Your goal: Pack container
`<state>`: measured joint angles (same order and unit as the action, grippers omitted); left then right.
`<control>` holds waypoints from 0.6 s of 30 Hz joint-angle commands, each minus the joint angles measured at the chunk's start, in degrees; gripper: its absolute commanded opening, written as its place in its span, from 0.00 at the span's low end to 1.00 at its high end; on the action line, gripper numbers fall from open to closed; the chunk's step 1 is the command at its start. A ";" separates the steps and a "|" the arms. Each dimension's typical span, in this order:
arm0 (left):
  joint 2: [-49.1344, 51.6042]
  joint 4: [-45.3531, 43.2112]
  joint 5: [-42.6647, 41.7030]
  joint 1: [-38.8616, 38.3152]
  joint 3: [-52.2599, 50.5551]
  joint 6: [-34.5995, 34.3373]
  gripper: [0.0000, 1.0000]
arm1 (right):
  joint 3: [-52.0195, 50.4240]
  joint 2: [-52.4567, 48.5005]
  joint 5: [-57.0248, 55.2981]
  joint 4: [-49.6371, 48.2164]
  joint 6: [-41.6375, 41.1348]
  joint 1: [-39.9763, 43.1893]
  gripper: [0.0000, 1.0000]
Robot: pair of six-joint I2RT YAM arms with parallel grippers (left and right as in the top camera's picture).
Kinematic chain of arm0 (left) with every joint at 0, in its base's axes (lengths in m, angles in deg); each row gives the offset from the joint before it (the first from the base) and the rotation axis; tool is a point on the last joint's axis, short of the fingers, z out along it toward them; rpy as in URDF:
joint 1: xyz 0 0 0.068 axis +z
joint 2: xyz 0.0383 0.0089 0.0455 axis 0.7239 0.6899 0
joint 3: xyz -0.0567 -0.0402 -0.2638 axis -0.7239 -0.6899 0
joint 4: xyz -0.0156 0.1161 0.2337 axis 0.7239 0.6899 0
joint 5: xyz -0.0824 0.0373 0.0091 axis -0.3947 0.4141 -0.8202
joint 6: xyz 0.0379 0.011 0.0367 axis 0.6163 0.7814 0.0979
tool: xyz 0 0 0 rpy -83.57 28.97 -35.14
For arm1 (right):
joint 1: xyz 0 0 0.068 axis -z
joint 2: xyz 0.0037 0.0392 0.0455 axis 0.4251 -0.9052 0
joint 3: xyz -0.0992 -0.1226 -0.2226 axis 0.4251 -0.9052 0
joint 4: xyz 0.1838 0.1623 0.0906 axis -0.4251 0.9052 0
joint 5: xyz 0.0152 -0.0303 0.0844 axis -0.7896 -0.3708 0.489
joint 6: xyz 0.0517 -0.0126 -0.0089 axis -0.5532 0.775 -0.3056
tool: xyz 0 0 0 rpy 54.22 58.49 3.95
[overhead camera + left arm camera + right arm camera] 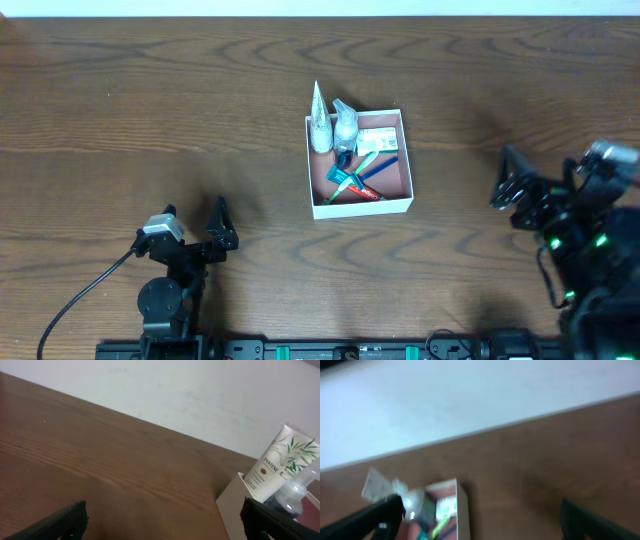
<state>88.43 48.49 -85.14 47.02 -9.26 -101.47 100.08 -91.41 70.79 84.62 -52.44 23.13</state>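
The container (362, 207) is a shallow square box with white walls and a reddish-pink inside, at the table's middle. In it stand a white Pantene tube (320, 125) and a clear bottle (345, 124), with a small white box (377, 139) and toothbrushes (362, 178) lying flat. The tube (281, 460) and the container's corner (232, 500) show in the left wrist view. My left gripper (200, 228) is open and empty, well left of the container. My right gripper (512, 180) is open and empty, to its right. The right wrist view shows the container (462, 505), blurred.
A black cable (85, 295) runs from the left arm's wrist toward the front left. A white wall (200, 395) borders the table's far edge. Bare wooden tabletop (150, 100) lies all round the container.
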 commanded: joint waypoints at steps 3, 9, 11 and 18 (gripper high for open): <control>-0.26 1.88 -1.01 0.26 -0.98 0.31 0.98 | -19.47 10.45 -0.20 -21.64 -5.01 -0.50 0.99; -0.26 1.88 -1.01 0.26 -0.98 0.31 0.98 | -32.15 17.57 -2.78 -39.34 -3.28 -0.50 0.99; -0.26 1.88 -1.01 0.26 -0.98 0.31 0.98 | -34.75 19.28 -4.52 -41.59 -3.30 -0.50 0.99; -0.26 1.88 -1.01 0.26 -0.98 0.31 0.98 | -42.05 25.68 -5.03 -44.04 -7.32 -0.52 0.99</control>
<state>88.43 48.47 -85.12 47.02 -9.26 -101.47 60.13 -67.94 67.03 40.82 -56.66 23.11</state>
